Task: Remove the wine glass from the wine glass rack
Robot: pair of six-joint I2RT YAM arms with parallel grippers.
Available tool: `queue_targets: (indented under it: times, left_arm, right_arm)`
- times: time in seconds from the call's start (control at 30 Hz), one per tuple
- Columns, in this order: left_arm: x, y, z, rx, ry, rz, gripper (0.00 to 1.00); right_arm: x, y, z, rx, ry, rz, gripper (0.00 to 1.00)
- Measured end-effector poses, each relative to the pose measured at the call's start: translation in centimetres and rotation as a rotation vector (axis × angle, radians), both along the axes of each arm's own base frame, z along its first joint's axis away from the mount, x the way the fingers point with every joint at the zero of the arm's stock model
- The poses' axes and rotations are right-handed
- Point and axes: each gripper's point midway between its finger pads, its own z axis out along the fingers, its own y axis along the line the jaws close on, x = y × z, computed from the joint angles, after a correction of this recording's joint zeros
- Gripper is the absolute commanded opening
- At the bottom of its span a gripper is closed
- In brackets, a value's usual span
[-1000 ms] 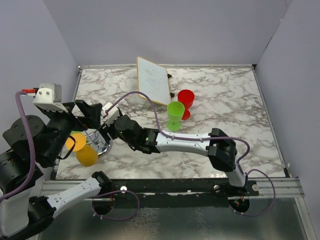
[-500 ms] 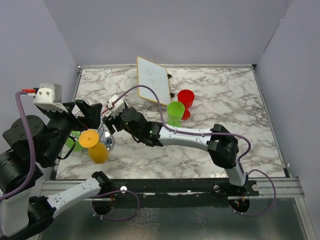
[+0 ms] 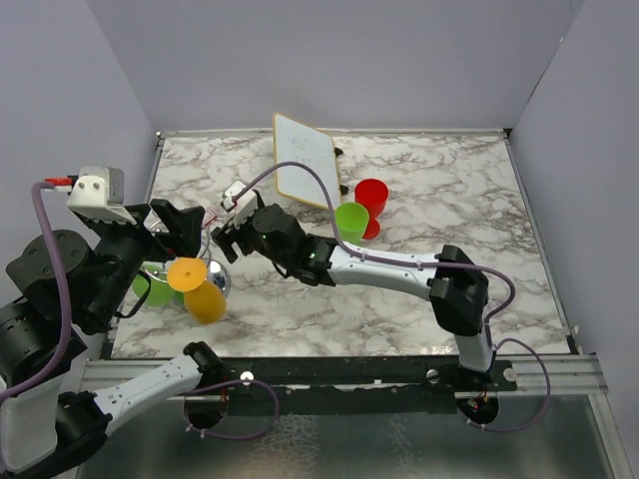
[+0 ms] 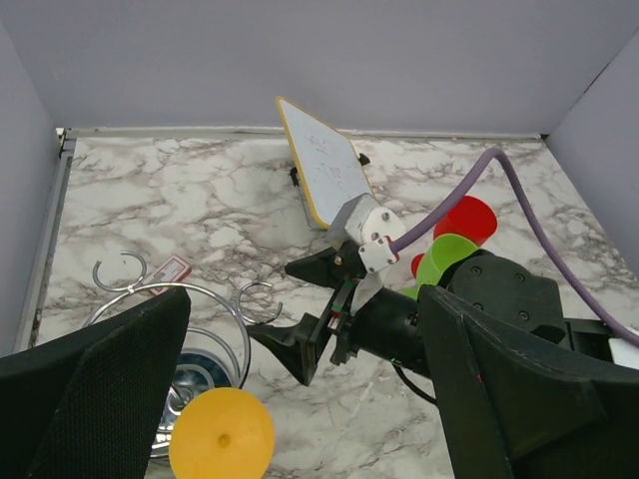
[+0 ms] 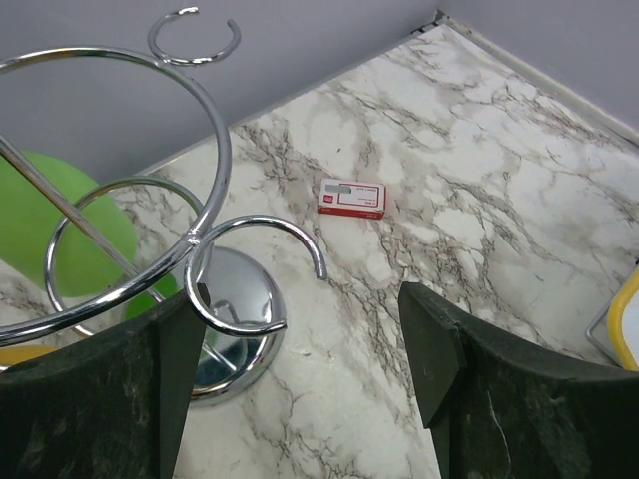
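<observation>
Right gripper (image 5: 300, 399) is spread wide, nothing in it, with 1 finger (image 5: 100, 399) right by a wire loop of the wine glass rack (image 5: 238, 304). Left gripper (image 4: 305, 297) is wide open too, hanging over the rack. The orange wine glass (image 3: 200, 291) is at the rack's near side, foot up and tilted (can't tell if it's hooked on a wire arm). A green wine glass hangs on the left of the rack. A green glass (image 3: 349, 222) and a red glass (image 3: 371, 198) stand together near the white board (image 3: 305, 160).
</observation>
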Motion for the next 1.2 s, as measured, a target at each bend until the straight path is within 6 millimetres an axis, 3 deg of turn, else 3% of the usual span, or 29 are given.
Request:
queue_targets:
  times: [0.33, 0.5, 0.63, 0.73, 0.9, 1.2]
  left_arm:
    - [0.2, -0.3, -0.4, 0.003, 0.008, -0.007, 0.99]
    - [0.2, -0.4, -0.3, 0.002, 0.007, -0.01, 0.99]
    - [0.2, -0.5, -0.2, -0.001, 0.004, -0.014, 0.99]
    - [0.2, -0.6, -0.2, -0.004, 0.002, -0.017, 0.99]
    - [0.2, -0.8, -0.3, -0.005, 0.003, -0.025, 0.99]
    - [-0.3, -0.6, 0.0, -0.032, -0.011, -0.035, 0.99]
  right_arm:
    - [-2.8, -2.9, 5.2, 0.066, 0.066, 0.059, 0.82]
    - [-5.3, -4.8, 5.4, 0.115, 0.21, 0.089, 0.81]
    - [-8.4, -5.1, 5.1, 0.212, 0.415, 0.161, 0.77]
    - [-11.2, -4.7, 5.0, 0.324, 0.619, 0.236, 0.74]
    - [-14.3, -3.0, 5.6, 0.495, 0.939, 0.344, 0.69]
    - [-15.0, 0.0, 5.1, 0.572, 1.153, 0.411, 0.62]
